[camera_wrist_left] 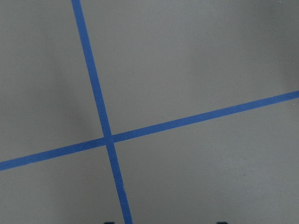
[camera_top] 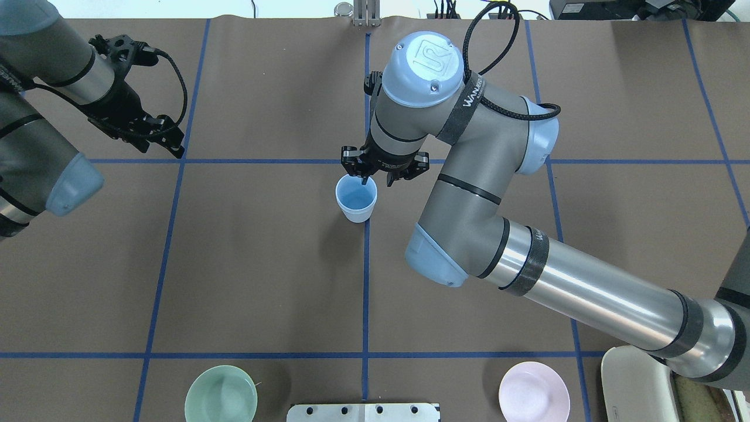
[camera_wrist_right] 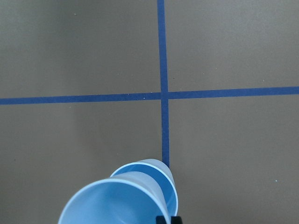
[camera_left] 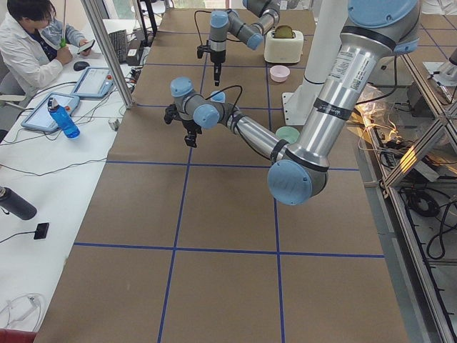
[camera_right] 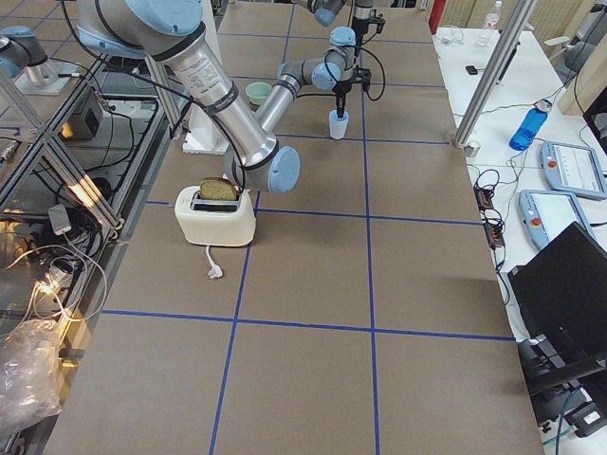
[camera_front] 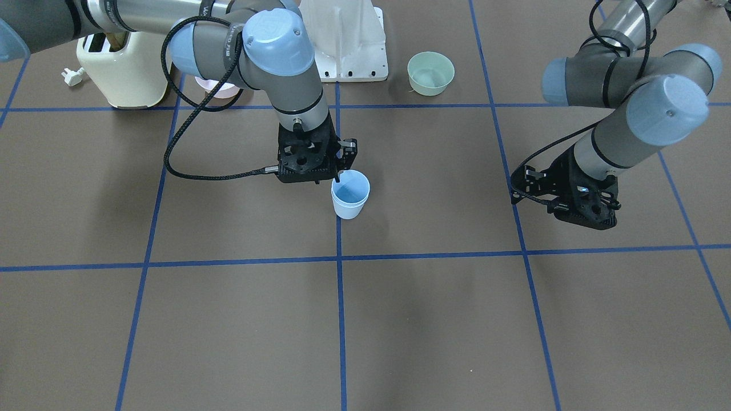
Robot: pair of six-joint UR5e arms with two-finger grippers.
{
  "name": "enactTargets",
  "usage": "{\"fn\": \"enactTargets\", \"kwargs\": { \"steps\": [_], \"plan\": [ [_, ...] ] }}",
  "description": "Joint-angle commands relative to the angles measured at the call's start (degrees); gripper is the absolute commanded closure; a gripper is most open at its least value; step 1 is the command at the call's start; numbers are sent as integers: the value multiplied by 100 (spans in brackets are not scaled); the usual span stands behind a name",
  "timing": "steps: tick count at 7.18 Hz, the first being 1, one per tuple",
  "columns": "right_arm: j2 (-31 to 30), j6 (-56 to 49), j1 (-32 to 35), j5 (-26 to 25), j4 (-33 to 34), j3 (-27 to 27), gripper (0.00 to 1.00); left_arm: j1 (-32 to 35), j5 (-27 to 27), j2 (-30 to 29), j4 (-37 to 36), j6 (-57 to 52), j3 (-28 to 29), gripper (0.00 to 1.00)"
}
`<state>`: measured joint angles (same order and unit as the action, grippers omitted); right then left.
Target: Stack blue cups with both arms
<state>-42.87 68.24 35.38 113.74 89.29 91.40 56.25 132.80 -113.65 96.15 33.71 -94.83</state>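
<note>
Blue cups [camera_front: 349,197] nested, upright on table [camera_front: 434,319], sitting on a blue tape line [camera_front: 341,319] directly under right gripper [camera_top: 364,177]. Its fingertips look pinched on the rim of the upper cup [camera_wrist_right: 112,203], one finger seemingly inside. Lower cup [camera_wrist_right: 156,175] peeks out just beyond them. Left gripper [camera_front: 591,220] is well apart from the cups, hanging over a tape crossing [camera_wrist_left: 108,138], fingers spread, holding nothing. Farther off, near the robot base: mint-green bowl [camera_front: 430,73], pink bowl [camera_top: 533,391], toaster [camera_front: 120,71].
</note>
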Motion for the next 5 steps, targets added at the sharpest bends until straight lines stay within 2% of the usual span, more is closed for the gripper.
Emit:
{"fn": "enactTargets", "kwargs": {
  "steps": [1,3,4,5],
  "plan": [
    [-142,14,30,-1,-444,18,0,0,0,-8,0,-5,-9,22],
    [-439,-12,318,8,-953,88,0,166,113,-17,-9,-5,0,19],
    [-833,-56,581,17,-1374,219,0,263,158,-17,-17,-5,0,18],
    [-994,-100,984,-70,-1457,220,0,360,158,-8,-18,-5,-9,3]
  ]
}}
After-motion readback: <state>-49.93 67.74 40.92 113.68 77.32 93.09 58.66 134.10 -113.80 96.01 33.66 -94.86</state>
